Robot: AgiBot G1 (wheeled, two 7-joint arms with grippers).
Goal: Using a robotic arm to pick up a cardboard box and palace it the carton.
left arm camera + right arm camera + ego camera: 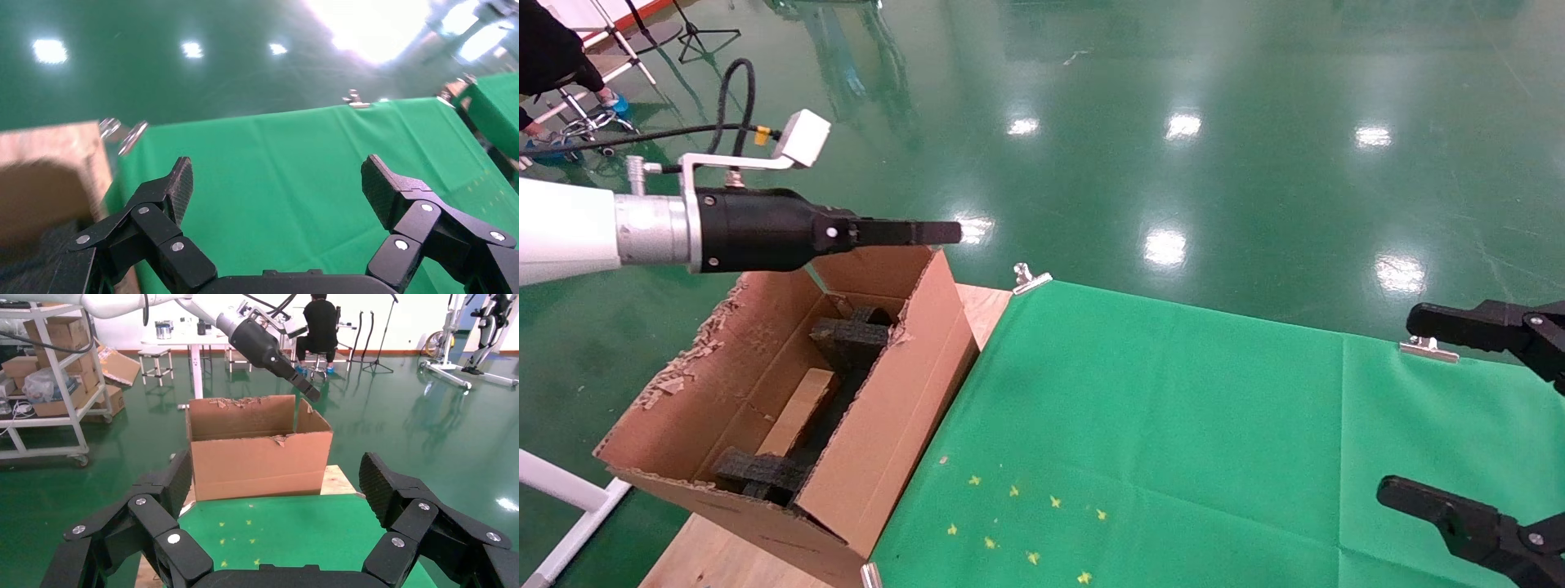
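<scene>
1. Nearest you, your right end effector [1467,412] sits at the right edge of the green cloth-covered surface [1173,425]. Its black multi-link fingers [165,490] are spread wide with nothing between them. It looks parked.
2. On the left end of the surface stands the large brown corrugated carton with upright flaps and ragged torn edges [878,425]. Black foam pieces [850,336] lie inside it.
3. The small closed brown cardboard box [797,411] already lies down in that carton, between the foam pieces, so the placing step looks done.
4. Above the carton's far end, your white robotic arm with the silver wrist [609,229] holds the left end effector [944,233] clear of the rim. The left wrist view shows it fully open and empty.
5. Judging from this, you are in the retreat. The next move calls for lifting that arm away without catching a flap.
</scene>
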